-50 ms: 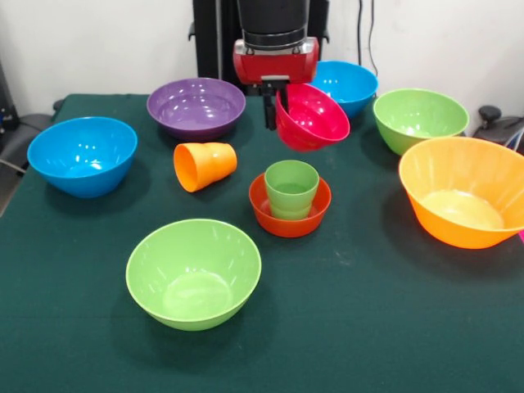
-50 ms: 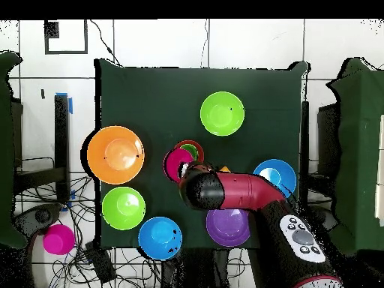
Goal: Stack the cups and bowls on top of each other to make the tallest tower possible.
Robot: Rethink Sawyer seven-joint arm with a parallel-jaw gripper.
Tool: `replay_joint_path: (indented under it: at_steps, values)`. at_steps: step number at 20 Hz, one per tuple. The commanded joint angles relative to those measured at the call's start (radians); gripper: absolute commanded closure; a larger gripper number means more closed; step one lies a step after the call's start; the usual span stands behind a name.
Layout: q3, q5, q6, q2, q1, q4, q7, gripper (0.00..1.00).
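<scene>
My arm (image 2: 247, 193) covers much of the overhead view: the orange cup is hidden under it there, and only a sliver of the small orange-red bowl (image 1: 290, 211) and the light green cup (image 1: 291, 188) shows beside the magenta bowl (image 1: 311, 116). In the front view the large orange bowl (image 1: 467, 192) is cut off at the right edge. All pieces are glossy moulded plastic on a dark green cloth-covered table (image 1: 377, 327); bowls round and wide-mouthed, cups narrow and tapered. My pincer (image 1: 275, 105) is closed on the rim of the magenta bowl, which hangs tilted in the air, its mouth facing the camera, above and just behind the green cup. That cup stands upright inside the orange-red bowl. The orange cup (image 1: 205, 165) lies on its side, left of that pair. Purple bowl (image 1: 196, 106) sits just left of the pincer; blue bowls (image 1: 83, 155) (image 1: 348, 83) far left and behind right; green bowls (image 1: 194, 273) (image 1: 420, 119) near front and at right.
</scene>
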Motion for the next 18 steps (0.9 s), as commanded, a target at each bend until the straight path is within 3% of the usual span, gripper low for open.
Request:
replay_joint_path:
  at_steps: [1, 8, 18]
  values:
    - [-0.007, 0.038, 0.109, 0.02, 0.025, -0.042, 0.089, 1.0]
    - [-0.008, 0.048, 0.109, 0.016, 0.039, -0.044, 0.1, 1.0]
    - [-0.006, 0.083, 0.17, 0.036, 0.08, -0.133, 0.1, 1.0]
